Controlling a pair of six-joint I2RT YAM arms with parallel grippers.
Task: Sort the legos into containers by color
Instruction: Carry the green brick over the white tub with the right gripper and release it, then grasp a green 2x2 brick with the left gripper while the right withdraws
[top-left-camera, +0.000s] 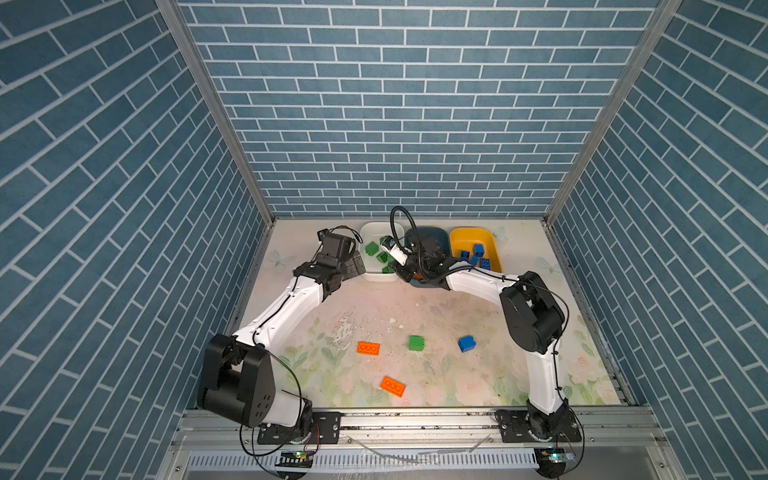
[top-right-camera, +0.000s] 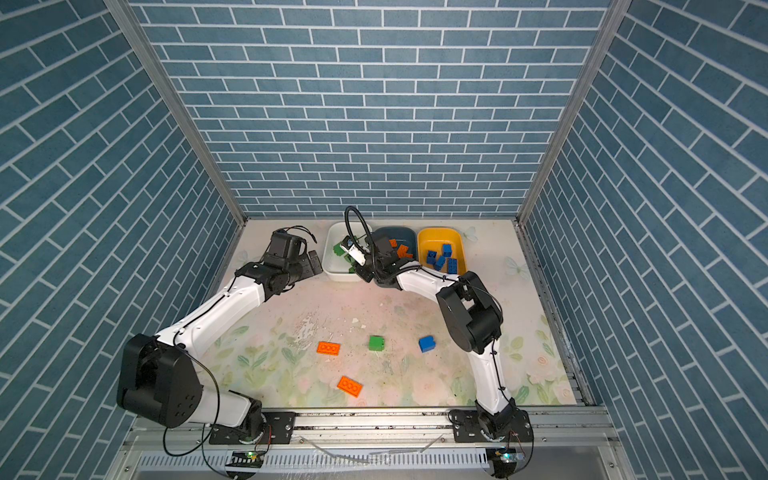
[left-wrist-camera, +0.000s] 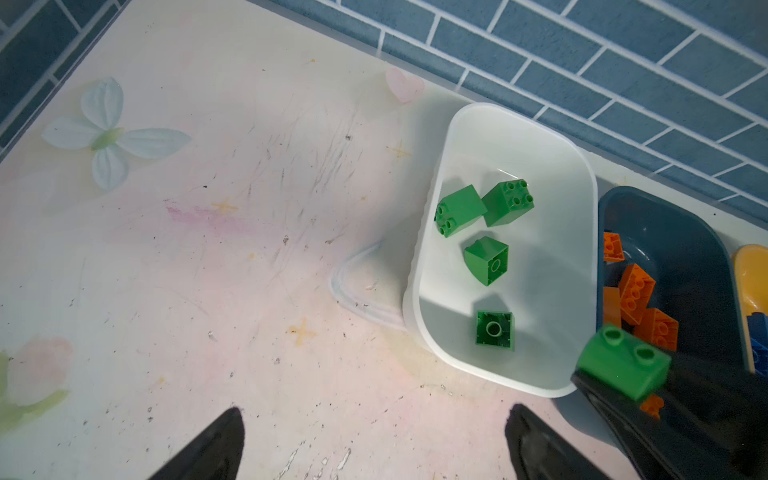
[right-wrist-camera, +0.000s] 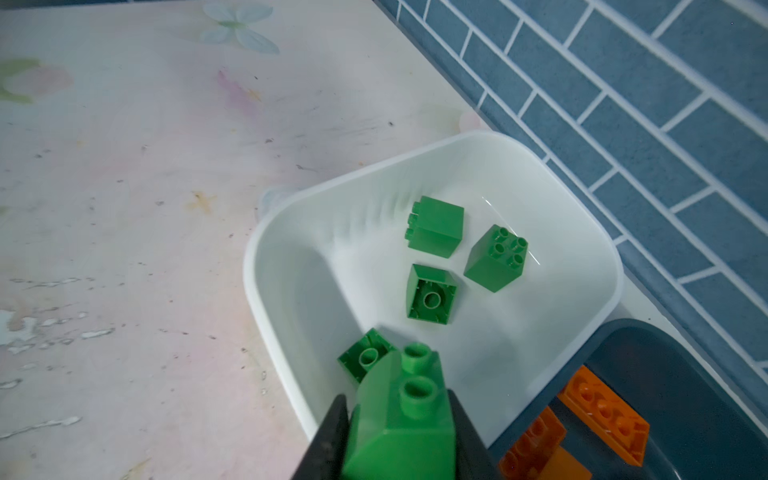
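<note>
Reaching left across the dark teal tub (left-wrist-camera: 665, 232), your right arm has its elbow up and forearm low. The right gripper (right-wrist-camera: 397, 401) is clamped on a sloped green brick (right-wrist-camera: 403, 436) above the white tub (right-wrist-camera: 266, 249), at its near edge. Four green bricks (right-wrist-camera: 432, 295) lie inside. Your left arm stretches forward with the wrist bent. The left gripper (left-wrist-camera: 376, 411) has jaws wide, nothing between, over the table (top-left-camera: 415, 307) just beside the white tub. Orange pieces (left-wrist-camera: 636, 291) are in the teal tub and blue bricks (top-left-camera: 478, 253) in the yellow tub (top-left-camera: 461, 237). Loose on the table: two orange plates (top-left-camera: 368, 348), a green block (top-left-camera: 416, 343), a blue block (top-left-camera: 467, 344).
</note>
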